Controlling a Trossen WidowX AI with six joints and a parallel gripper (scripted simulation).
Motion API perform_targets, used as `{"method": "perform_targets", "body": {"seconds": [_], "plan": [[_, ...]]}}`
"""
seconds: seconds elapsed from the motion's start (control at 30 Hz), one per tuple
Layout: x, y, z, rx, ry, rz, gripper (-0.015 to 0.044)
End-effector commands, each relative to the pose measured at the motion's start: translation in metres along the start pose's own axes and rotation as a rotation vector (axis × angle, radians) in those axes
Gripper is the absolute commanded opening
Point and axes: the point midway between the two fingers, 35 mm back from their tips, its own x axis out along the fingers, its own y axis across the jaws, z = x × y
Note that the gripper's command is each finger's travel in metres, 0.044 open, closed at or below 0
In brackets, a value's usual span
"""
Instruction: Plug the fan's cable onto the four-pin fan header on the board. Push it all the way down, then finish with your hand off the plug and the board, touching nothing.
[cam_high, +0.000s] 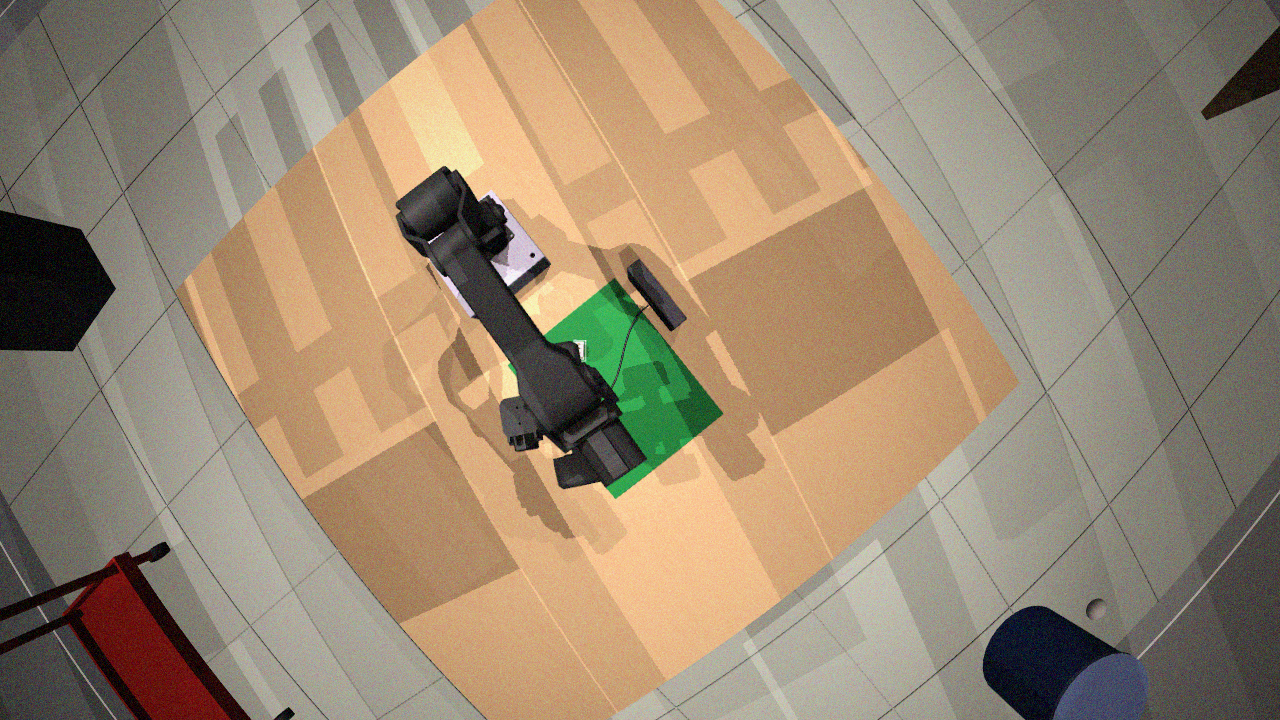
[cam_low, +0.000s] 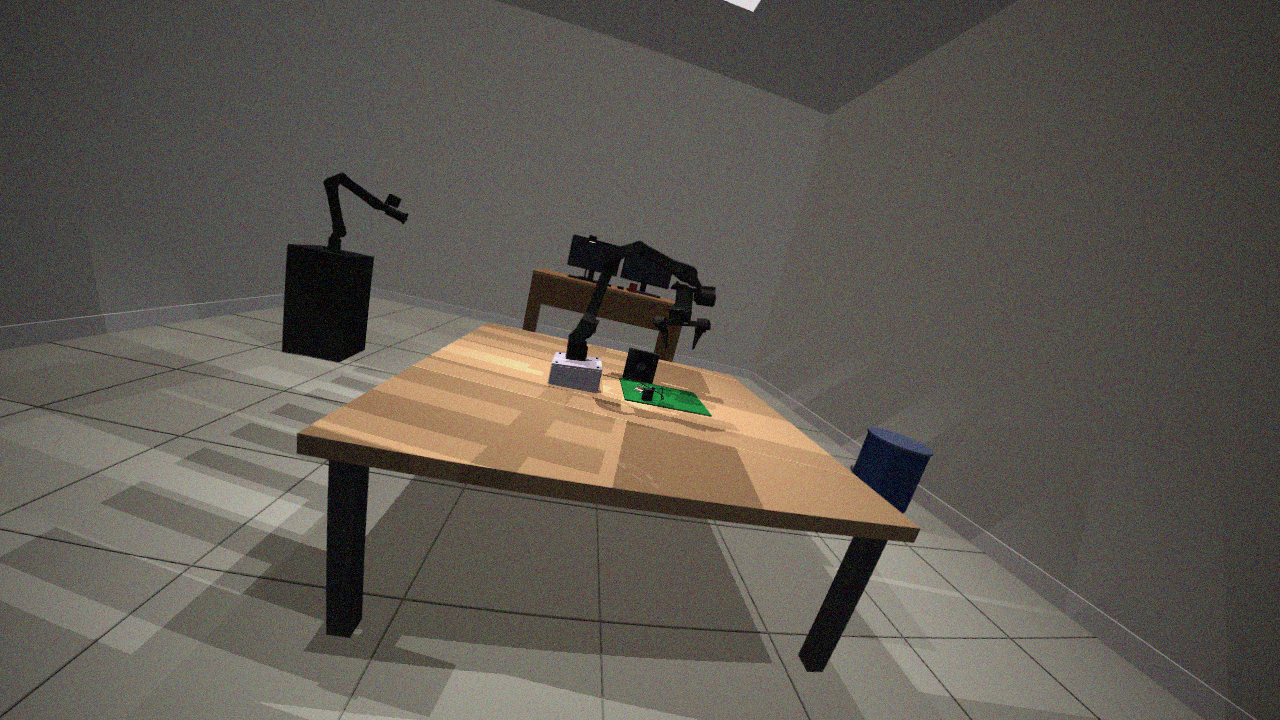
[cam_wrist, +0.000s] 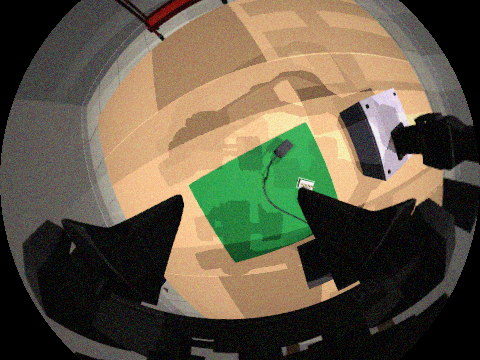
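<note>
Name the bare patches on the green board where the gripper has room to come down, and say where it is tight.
The open gripper holds nothing, high above the green board. Bare room: the shaded half of the board nearest the fingers, away from the plug. Tight: the strip between the plug and the white header, where the cable loops, and the edge by the fan.

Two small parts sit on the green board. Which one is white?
The four-pin header; the other, the plug, is dark and has the cable attached.
</note>
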Motion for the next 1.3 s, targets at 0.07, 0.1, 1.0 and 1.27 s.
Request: {"method": "perform_targets", "body": {"seconds": [0.07, 0.1, 1.0, 1.27], "plan": [[0.032, -0.055, 0.052, 0.764, 0.132, -0.297, 0.044], [0.032, -0.056, 0.052, 0.782, 0.134, -0.305, 0.044], [0.13, -0.079, 0.029, 0.783, 0.134, -0.305, 0.044], [0.142, -0.081, 0.026, 0.783, 0.134, -0.305, 0.044]]}}
